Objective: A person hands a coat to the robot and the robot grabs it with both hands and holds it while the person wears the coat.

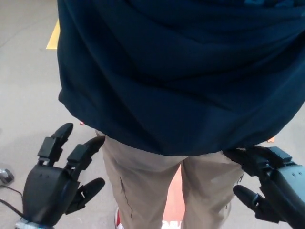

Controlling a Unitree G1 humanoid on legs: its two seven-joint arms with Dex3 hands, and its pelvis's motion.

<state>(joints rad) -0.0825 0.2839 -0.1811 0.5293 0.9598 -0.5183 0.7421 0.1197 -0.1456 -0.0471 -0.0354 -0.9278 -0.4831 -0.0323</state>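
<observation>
We see the dark navy coat (181, 76) filling the upper frame, worn on the person's back, which is turned to us. The fabric lies in soft folds. Its curved lower hem hangs over the top of beige trousers (143, 186).

**Navy coat over khaki, black hands below**

The coat (181, 71) is dark navy. The trousers (143, 191) are khaki. Both hands, left hand (57, 183) and right hand (274, 183), are black. The floor (24, 95) is grey, with a yellow stripe (53, 36) at 10 o'clock.
</observation>
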